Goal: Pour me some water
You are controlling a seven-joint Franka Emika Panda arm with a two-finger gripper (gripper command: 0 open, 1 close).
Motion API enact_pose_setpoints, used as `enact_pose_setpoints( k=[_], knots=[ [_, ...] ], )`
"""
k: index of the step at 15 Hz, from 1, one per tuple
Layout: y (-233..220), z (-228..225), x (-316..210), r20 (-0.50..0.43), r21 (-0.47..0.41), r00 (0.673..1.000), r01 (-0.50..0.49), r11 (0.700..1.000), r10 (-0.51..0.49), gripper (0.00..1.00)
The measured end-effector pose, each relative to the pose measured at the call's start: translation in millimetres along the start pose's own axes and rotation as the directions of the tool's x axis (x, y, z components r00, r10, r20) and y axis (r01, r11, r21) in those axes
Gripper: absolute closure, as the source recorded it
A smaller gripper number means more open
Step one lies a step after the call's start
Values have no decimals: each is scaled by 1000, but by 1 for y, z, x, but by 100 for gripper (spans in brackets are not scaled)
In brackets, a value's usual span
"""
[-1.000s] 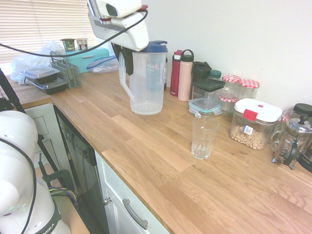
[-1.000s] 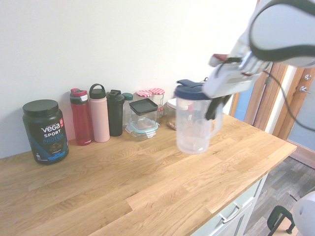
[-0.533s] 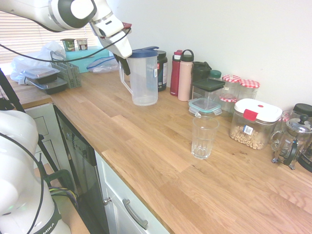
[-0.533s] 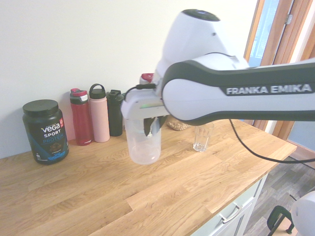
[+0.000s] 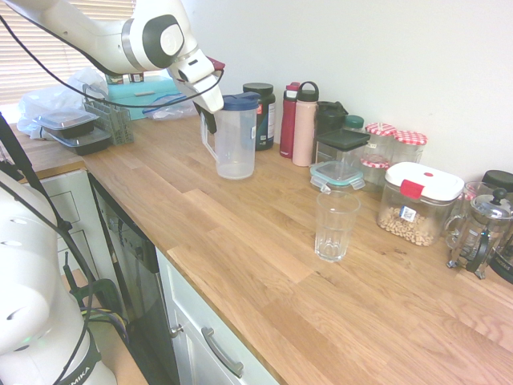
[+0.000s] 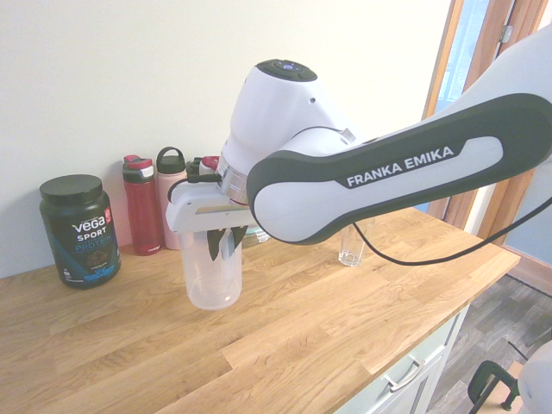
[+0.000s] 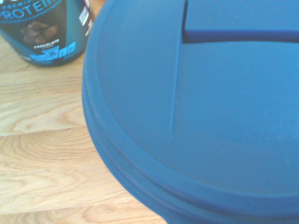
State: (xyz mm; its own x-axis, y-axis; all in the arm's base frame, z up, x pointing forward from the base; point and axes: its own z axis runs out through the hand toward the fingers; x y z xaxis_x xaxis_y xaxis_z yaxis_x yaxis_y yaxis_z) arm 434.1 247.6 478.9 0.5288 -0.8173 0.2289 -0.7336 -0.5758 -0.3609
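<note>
One clear pitcher (image 5: 236, 136) with blue lid (image 5: 240, 101), upright just above the wooden counter (image 5: 264, 265), left of the bottle row. Gripper (image 5: 208, 120) clamped shut on its handle; fingers mostly hidden behind the handle and wrist housing. In the second exterior view, pitcher (image 6: 211, 272) half covered by the arm, lid unseen. Water level inside hard to make out. Empty glass (image 5: 334, 225) well apart toward the counter's middle; elsewhere just a sliver (image 6: 351, 244) behind the forearm. Protein tub (image 6: 78, 229) near the wall, cut off at the wrist view's edge (image 7: 44, 28). Lid (image 7: 196, 102) filling most of that close view, slightly blurred.
</note>
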Motion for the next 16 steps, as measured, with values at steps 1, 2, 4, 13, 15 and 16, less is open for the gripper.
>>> enact_pose_setpoints(
  k=[1, 2, 4, 13, 15, 16],
  knots=[
    [0, 3, -2, -8, -6, 1000, 6, 1000, -6, 100],
    [1, 6, -6, -16, -12, 1000, 14, 1000, -14, 100],
    [1, 14, -13, -17, -15, 1000, 23, 1000, -23, 100],
    [-1, 29, -20, -6, -11, 1000, 30, 999, -31, 0],
    [-1, 29, -19, -5, -10, 1000, 28, 1000, -29, 0],
    [-1, 29, -18, -5, -10, 1000, 28, 1000, -29, 0]
  ],
)
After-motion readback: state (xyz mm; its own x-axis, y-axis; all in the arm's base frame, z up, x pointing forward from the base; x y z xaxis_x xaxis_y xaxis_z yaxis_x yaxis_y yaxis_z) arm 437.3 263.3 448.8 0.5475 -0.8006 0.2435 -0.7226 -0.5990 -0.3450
